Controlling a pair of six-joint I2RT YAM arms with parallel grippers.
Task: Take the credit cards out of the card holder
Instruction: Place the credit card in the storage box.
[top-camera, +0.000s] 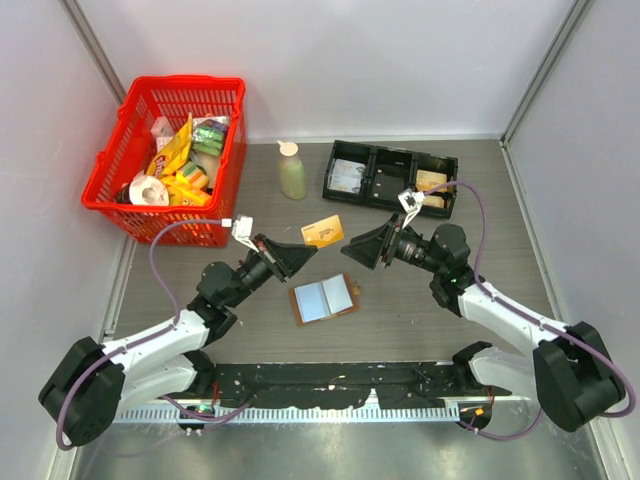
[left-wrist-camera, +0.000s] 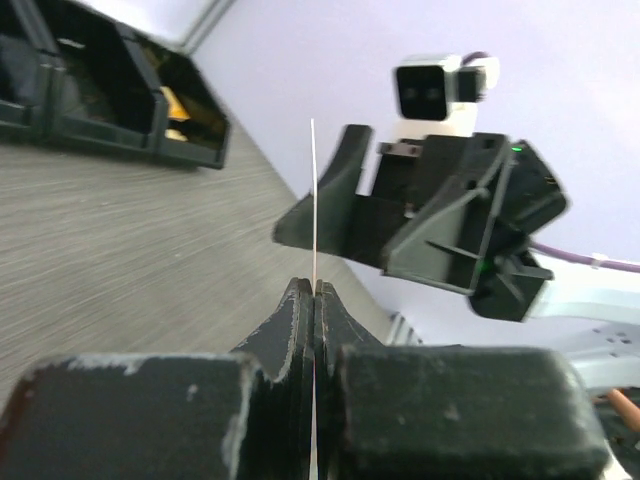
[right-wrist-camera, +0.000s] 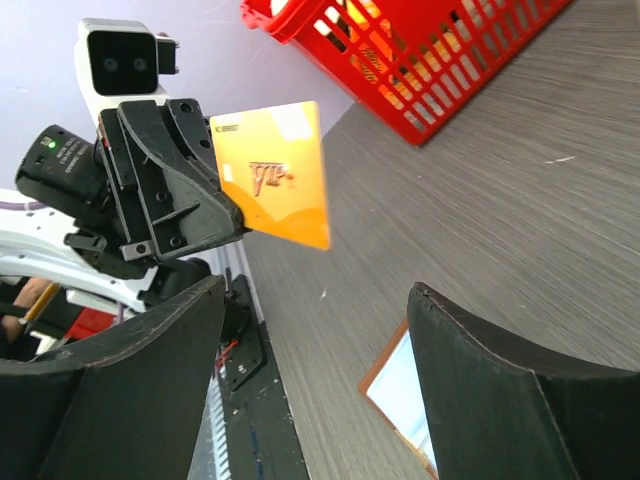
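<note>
The card holder lies open on the table, brown with pale blue inner panels; its corner shows below my right fingers. My left gripper is shut on an orange credit card and holds it above the table. In the left wrist view that card is edge-on, a thin line rising from the shut gripper. My right gripper faces it, open and a little apart. The right wrist view has the card's face beyond the open gripper, which holds nothing.
A black three-compartment tray sits at the back right with tan flat pieces in its right compartment. A red basket of packets stands at the back left. A small bottle stands between them.
</note>
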